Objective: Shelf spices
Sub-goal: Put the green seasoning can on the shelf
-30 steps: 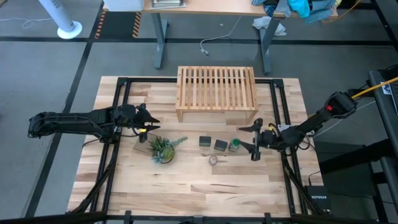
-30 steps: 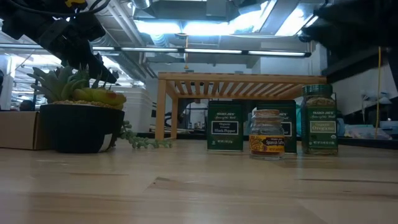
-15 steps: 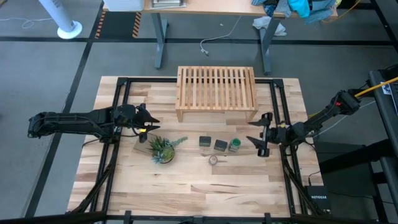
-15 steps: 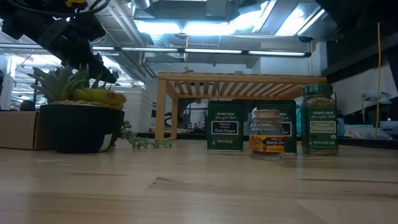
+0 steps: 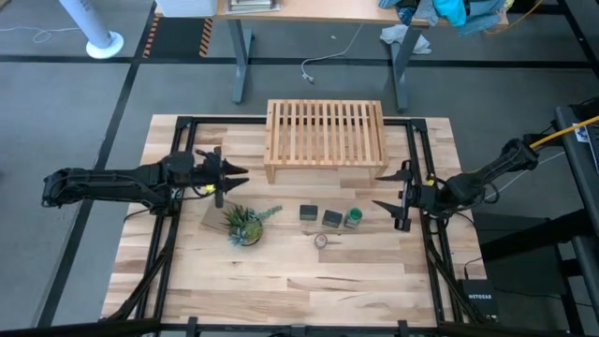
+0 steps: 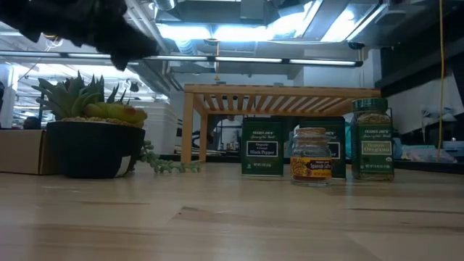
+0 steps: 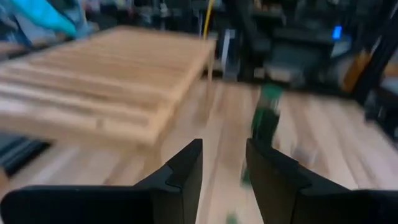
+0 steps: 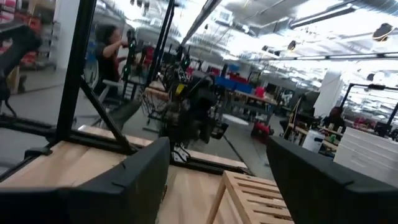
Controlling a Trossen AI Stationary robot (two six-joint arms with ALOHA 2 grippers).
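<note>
All four spices point(image 5: 329, 219) sit mid-frame below the shelf point(image 5: 326, 139) (none on it); right gripper point(image 5: 402, 195) spread wide, left gripper point(image 5: 227, 177) narrow, both empty.

the dark left arm is stretched in from the table's left edge, and its two-finger left gripper point(image 5: 227, 177) is held with the jaws spread a little, a narrow gap being seen between the fingers point(image 7: 184, 169). the dark right arm is bent in from the right edge, and its right gripper point(image 5: 397, 195) is held wide open.
</note>
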